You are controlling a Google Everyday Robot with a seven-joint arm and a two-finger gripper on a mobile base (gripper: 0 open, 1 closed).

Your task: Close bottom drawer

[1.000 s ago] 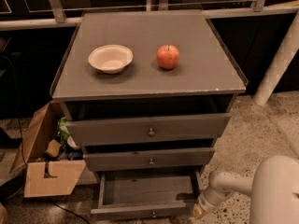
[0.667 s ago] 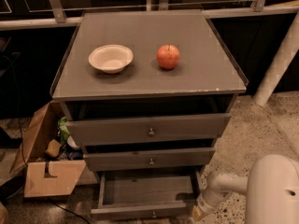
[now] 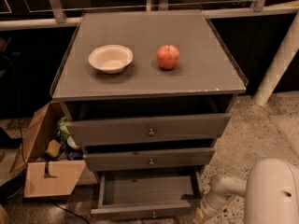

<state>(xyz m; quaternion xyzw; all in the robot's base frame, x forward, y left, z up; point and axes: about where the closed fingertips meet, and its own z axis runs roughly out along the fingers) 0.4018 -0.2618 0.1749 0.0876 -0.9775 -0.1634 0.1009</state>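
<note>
- Whether the gripper (image 3: pixel 200 215) is spread or pressed together cannot be told; only its upper part shows at the lower edge of the view, low by the floor, beneath and forward of the worktop's (image 3: pixel 140 80) front right corner
- The bottom drawer (image 3: pixel 147 190) is pulled well out from under the worktop's front edge, its bare tray open to view and its slim front with the small knob (image 3: pixel 153 214) nearest the camera
- The gripper sits just beside the right end of that drawer's front; contact cannot be made out
- From the gripper, the drawer lies to the left, and its front runs side to side, parallel to the worktop's front edge
- In my judgement, closing it calls for a push on the front toward the worktop's back edge, so the single arm (image 3: pixel 224 188) likely has to come round in front of the drawer instead of staying beside it
- The middle drawer (image 3: pixel 149 160) and top drawer (image 3: pixel 149 130) above stand slightly out
- A bowl (image 3: pixel 110 58) sits toward the worktop's left edge, and an apple (image 3: pixel 168 56) sits right of it, well apart
- Against a second ago, little differs: the drawer is out about as far, and the arm holds nearly the same spot by its right end
</note>
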